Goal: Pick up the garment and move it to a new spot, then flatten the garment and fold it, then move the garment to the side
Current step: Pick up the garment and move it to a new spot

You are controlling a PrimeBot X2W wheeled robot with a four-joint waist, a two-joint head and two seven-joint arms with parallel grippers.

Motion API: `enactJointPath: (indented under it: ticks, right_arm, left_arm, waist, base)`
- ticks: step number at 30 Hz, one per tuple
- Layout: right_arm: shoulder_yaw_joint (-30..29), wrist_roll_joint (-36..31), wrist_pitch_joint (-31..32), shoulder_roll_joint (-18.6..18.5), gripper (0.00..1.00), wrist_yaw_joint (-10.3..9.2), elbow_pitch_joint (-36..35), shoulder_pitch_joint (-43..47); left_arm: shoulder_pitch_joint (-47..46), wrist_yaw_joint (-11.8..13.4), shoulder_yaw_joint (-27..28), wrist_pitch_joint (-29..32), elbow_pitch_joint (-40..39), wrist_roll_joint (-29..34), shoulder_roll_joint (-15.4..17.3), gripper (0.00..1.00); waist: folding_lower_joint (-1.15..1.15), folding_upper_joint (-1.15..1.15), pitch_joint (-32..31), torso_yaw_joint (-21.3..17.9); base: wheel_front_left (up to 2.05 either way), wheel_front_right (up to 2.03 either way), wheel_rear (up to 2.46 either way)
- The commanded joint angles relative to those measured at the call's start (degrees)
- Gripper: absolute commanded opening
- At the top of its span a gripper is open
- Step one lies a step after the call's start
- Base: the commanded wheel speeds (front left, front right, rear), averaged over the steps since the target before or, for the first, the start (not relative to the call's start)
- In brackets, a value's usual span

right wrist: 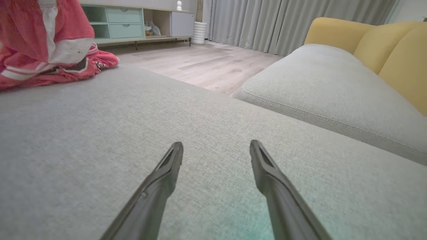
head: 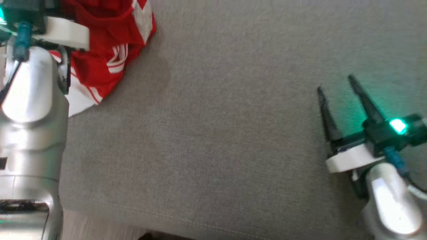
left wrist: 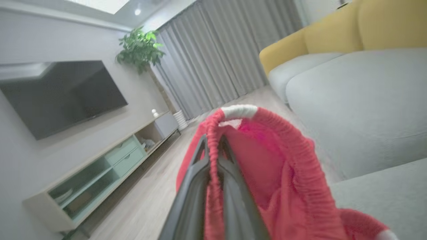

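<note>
The garment point(head: 106, 43) is red with white stripes and a white hem, bunched at the far left of the grey sofa cushion point(head: 217, 140). In the left wrist view my left gripper point(left wrist: 213, 140) is shut on the garment's point(left wrist: 273, 160) gathered red elastic edge, which runs between the two dark fingers and arcs over their tips. In the head view the left arm covers part of the cloth. My right gripper point(head: 335, 83) hovers open over the right side of the cushion, nothing between its fingers point(right wrist: 166, 166). The right wrist view shows the garment point(right wrist: 43, 46) far to the left.
Yellow backrest cushions point(right wrist: 397, 56) and a second grey seat cushion point(right wrist: 320, 93) lie beyond. A wood floor point(right wrist: 200, 63), a mint TV cabinet point(left wrist: 100, 176), a wall TV point(left wrist: 60, 93), a potted plant point(left wrist: 140, 50) and grey curtains point(left wrist: 217, 56) fill the room.
</note>
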Motion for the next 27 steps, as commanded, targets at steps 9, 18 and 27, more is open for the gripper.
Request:
enactJointPath:
  ticks: [9, 18, 27]
  right_arm:
    - [1.4, 1.8, 0.0, 5.7, 1.0, 0.37, 0.7, 4.1]
    - [-0.6, 3.7, 0.0, 6.9, 1.0, 0.37, 1.3, 7.4]
    - [2.4, 7.3, 0.0, 6.9, 1.0, 0.37, 0.6, 7.4]
  left_arm:
    - [-5.5, -7.9, -3.7, 2.2, -10.1, -1.8, 1.3, 0.0]
    - [-12.3, -10.3, -7.2, 5.6, -10.3, -5.4, -5.0, 0.0]
    - [-7.2, -10.0, -9.4, 5.1, 2.2, -14.2, -9.7, 0.0]
  waist:
    - [-0.01, 0.0, -16.9, -14.0]
    - [-0.01, 0.0, -21.9, -28.0]
    - [-0.01, 0.0, -18.4, -35.6]
  base:
    - [0.0, 0.0, 0.0]
    - [0.0, 0.0, 0.0]
    - [0.0, 0.0, 0.0]
